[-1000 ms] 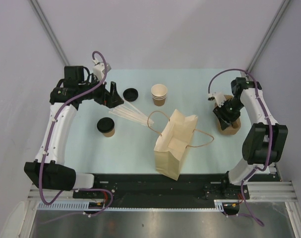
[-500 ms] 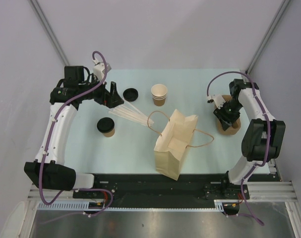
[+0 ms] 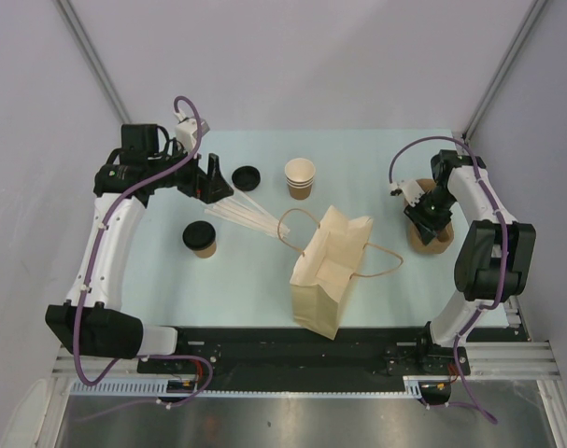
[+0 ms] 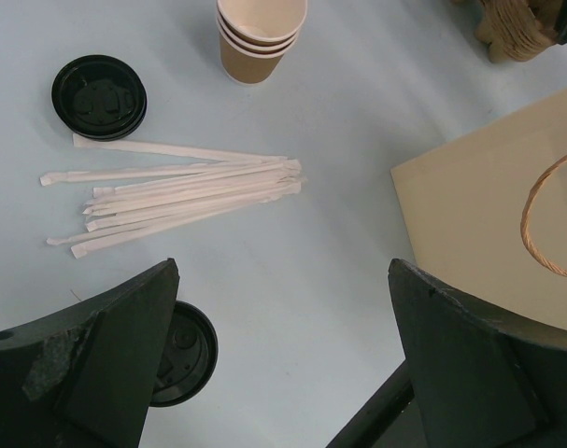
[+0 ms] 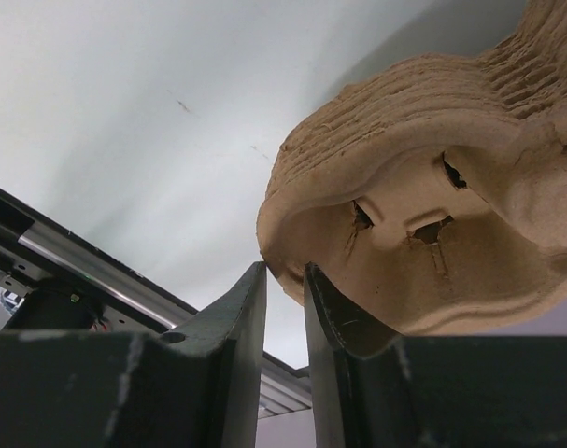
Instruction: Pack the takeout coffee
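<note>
Right pincer (image 5: 284, 273) tighter, pulp carrier (image 5: 432, 187) cropped

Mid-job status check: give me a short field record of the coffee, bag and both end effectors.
paper bag: standing upright, centre
takeout coffee: lidded, upright, left of the bag, untouched
left end effector: open, near the wrapped straws
right end effector: jaws narrow, tips at rim of pulp carrier stack; grip unconfirmed
packing: not yet begun
</note>
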Robot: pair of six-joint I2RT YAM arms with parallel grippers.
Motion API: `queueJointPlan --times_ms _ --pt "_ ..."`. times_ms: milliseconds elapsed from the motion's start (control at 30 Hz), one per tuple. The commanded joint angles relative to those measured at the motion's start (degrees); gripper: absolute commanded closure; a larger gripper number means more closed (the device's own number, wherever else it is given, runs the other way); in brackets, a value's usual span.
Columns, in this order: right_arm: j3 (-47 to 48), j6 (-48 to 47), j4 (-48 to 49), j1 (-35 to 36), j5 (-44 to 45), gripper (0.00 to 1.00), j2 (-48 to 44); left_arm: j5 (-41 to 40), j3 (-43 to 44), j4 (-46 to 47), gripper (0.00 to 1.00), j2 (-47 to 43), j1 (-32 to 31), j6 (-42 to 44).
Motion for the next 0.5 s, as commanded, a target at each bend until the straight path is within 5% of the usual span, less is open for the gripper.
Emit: queueJointPlan --times_ms 0,333,467 --pt "-0.02 -1.18 1.10 -0.30 1.12 0.73 0.27 0.87 2.12 0.16 0.00 -0.46 -0.38 0.67" --pt "-0.02 -1.97 1.02 -0.30 1.30 0.72 0.28 0.69 2.21 0.07 0.01 -0.28 -0.38 0.75" --pt "-0.01 -2.23 1.11 -0.21 1.30 0.86 0.01 0.78 2.21 0.07 0.00 -0.37 -0.38 0.75"
